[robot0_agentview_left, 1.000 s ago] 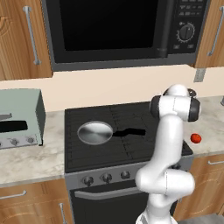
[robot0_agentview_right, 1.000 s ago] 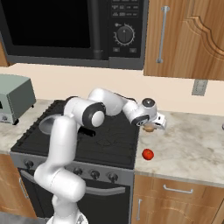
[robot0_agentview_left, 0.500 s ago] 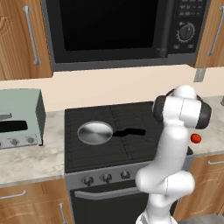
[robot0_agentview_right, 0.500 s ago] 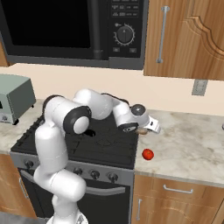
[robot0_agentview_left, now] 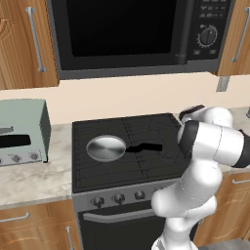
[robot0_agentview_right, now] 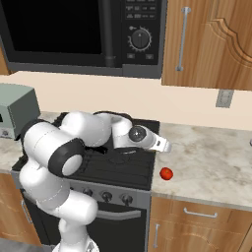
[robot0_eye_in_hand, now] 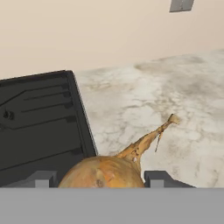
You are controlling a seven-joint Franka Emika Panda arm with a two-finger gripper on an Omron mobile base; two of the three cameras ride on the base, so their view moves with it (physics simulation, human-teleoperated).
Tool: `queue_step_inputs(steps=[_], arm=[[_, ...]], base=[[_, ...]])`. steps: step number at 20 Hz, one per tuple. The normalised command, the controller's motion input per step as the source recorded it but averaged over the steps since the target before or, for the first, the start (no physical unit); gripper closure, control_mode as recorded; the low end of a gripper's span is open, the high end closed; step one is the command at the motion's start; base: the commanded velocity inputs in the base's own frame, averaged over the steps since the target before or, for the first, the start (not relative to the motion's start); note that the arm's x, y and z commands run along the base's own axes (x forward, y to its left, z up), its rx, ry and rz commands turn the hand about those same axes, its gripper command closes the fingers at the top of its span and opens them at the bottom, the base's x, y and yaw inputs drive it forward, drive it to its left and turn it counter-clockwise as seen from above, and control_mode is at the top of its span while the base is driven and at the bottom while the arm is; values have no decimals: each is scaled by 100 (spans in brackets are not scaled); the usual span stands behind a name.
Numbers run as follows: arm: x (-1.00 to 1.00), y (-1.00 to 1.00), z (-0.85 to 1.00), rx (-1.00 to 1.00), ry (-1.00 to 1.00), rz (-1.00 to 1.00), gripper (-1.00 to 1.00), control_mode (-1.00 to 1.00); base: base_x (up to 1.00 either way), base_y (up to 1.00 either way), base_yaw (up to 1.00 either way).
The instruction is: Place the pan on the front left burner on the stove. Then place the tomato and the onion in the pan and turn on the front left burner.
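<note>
My fingers [robot0_eye_in_hand: 101,179] hold the onion [robot0_eye_in_hand: 103,173], which I've swung from over the surface [robot0_agentview_right: 211,157] toward the stove [robot0_agentview_left: 124,146]. Pan [robot0_agentview_left: 106,148] and tomato [robot0_agentview_right: 166,173] haven't moved.

Even, bright rendered light, no blur.
Soft diffuse lighting with faint shadows; the pan [robot0_agentview_left: 105,148] shows a pale sheen, the arm [robot0_agentview_right: 74,142] mild highlights. The stove [robot0_agentview_left: 127,146] grate stays dark and low in detail. Edges are sharp, undistorted; the onion [robot0_eye_in_hand: 103,173] up close looks slightly coarse.
</note>
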Motion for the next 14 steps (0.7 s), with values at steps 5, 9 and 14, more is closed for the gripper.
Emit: queue_step_inputs(steps=[5, 9, 14], arm=[[-15, 28, 83, 0, 0, 0, 100, -100], [-8, 25, 98, 0, 0, 0, 100, -100], [-2, 27, 99, 0, 5, 0, 100, -100]], base=[[0, 0, 0], [0, 0, 0], [0, 0, 0]])
